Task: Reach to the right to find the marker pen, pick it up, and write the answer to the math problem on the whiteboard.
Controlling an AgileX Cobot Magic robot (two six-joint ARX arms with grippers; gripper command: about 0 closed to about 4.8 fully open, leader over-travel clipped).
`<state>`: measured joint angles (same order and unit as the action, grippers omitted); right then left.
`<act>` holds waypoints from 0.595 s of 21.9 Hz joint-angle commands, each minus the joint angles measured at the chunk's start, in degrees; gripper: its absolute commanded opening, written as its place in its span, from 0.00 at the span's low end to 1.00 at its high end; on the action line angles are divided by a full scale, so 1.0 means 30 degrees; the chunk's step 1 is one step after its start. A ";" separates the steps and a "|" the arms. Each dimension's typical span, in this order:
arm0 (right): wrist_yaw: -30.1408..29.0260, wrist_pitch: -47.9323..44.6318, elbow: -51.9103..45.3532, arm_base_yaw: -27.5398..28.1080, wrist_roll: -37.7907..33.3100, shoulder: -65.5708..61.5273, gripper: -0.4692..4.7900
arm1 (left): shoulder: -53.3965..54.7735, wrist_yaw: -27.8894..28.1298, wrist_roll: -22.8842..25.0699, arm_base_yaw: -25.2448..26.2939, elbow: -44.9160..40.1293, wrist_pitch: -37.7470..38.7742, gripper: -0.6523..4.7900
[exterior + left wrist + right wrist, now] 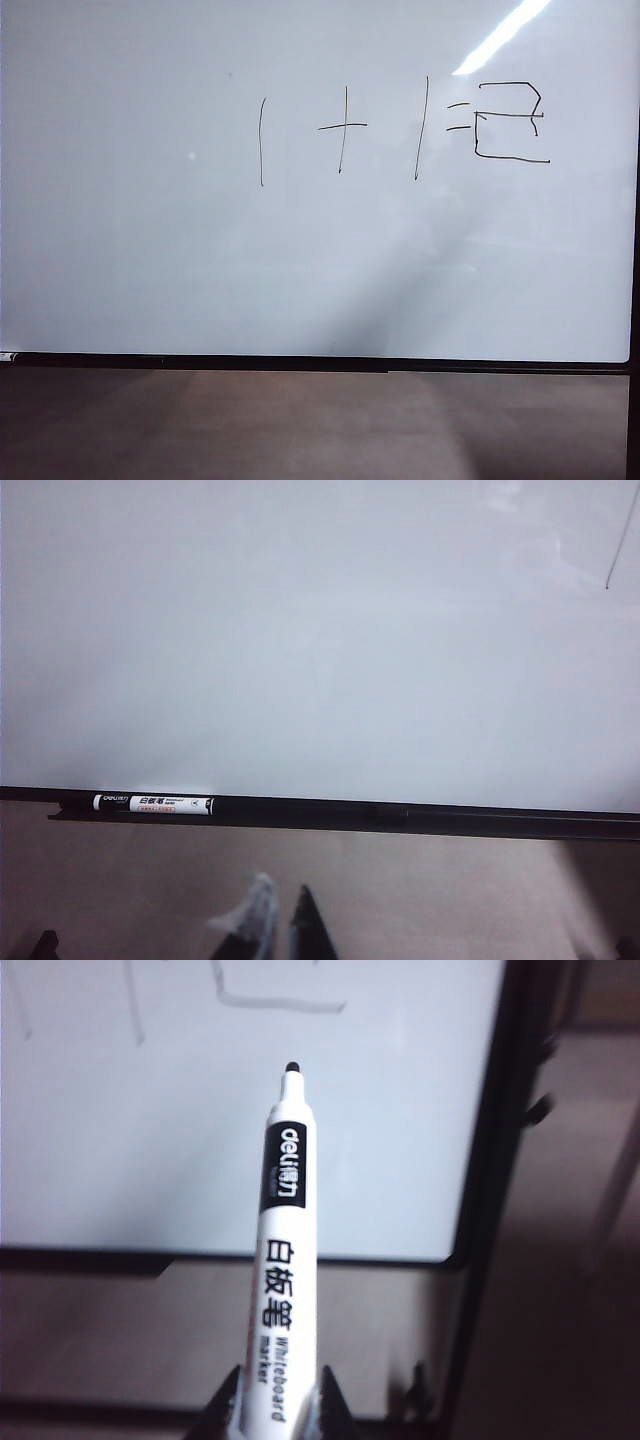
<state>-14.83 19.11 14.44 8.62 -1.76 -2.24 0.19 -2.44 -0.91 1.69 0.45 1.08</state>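
we see the marker pen (283,1260) held tight in the right gripper (272,1410), its dark tip pointing at the whiteboard (130,260) but not touching it. the math problem (345,128) sits near the whiteboard's top right corner, with the answer (510,122) just beside it. the left gripper (283,920) hangs near the whiteboard's bottom edge, its fingers nearly together, holding nothing.

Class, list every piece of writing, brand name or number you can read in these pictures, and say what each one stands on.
"1 + 1 =" the math problem, handwritten on the whiteboard.
"2" the answer, boxy, right after the equals dashes.
"deli" on the black band of the marker pen, held in the right tool.
"Whiteboard marker" along that pen's barrel, beside Chinese characters.
Label on a second marker on the board's ledge: "deli" and Chinese characters.
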 commanded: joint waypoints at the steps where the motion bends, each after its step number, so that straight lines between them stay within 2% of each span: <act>1: 0.0466 -0.1064 -0.1122 0.0284 -0.0015 0.0619 0.08 | 0.0015 -0.0066 0.0015 0.0007 0.0015 -0.0240 0.17; 5: 0.0656 -0.1945 -0.2317 -0.0073 -0.0044 0.0641 0.08 | 0.0015 -0.0073 0.0015 0.0007 0.0015 -0.0240 0.17; 13: 0.1683 -0.5078 -0.4736 -0.2040 -0.0051 0.0707 0.08 | 0.0015 -0.0066 0.0015 0.0007 0.0015 -0.0240 0.17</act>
<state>-11.42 7.31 0.49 3.14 -1.87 -0.21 0.19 -2.44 -0.91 1.69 0.45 1.08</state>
